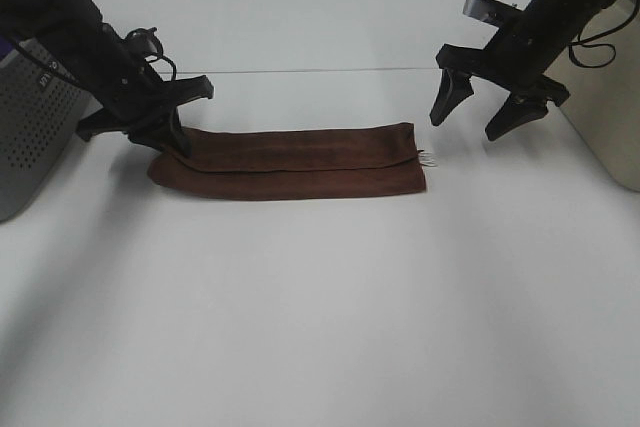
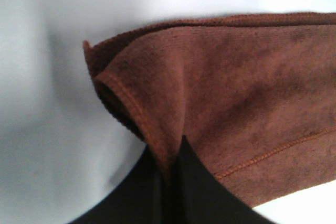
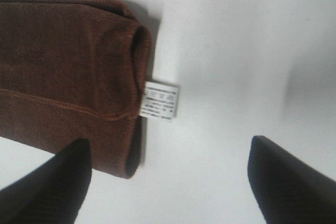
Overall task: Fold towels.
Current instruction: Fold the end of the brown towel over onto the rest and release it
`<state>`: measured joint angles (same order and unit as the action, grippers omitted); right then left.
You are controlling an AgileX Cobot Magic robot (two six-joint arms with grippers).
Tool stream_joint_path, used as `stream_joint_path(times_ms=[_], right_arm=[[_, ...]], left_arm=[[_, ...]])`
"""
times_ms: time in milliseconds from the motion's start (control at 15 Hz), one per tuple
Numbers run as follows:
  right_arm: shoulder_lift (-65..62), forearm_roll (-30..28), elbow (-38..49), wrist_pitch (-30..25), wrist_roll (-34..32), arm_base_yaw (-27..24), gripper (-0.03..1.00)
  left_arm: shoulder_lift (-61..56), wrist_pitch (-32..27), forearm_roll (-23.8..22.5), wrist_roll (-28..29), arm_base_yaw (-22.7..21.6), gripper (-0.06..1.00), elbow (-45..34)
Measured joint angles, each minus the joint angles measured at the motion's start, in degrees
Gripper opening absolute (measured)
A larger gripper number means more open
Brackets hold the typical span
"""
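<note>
Left end effector clamps the towel — right end effector spread wide near its tag

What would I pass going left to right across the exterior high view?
gray perforated bin → left tool, shut → towel it pinches → white tag → right tool, open → beige box
</note>
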<state>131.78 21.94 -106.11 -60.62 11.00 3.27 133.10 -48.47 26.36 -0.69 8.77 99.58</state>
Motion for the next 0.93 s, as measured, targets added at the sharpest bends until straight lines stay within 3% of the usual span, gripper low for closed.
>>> stream_joint_path(times_ms=[133,267,333,400,600,933], right_arm=[[0.0,0.0,0.0,0.0,0.0,0.0,0.77],[0.0,0.0,0.0,-0.06,0.0,0.0,0.77],[0.0,0.0,0.0,-0.29,0.0,0.0,0.77],[0.0,0.0,0.0,-0.34,0.0,0.0,0.77],[0.0,0.11,0.0,-0.34,0.0,0.0,0.77],[0.0,1.15,0.0,-0.4,0.0,0.0,0.77]], left_arm=[[-2.12,-5.84,-7.45,3.78,0.0,0.02,2.81],[-3.15,-11.69,-8.25,4.58,0.0,0.02,6.65],[-3.21,-14.04,-2.64,2.86,0.29,0.02,8.42],[-3.21,-14.27,-0.4,1.83,0.46,0.02,8.59],[-3.09,-11.0,15.24,-3.15,3.38,0.02,8.88],[4.13,0.11,26.81,-5.04,11.06,0.02,11.12]])
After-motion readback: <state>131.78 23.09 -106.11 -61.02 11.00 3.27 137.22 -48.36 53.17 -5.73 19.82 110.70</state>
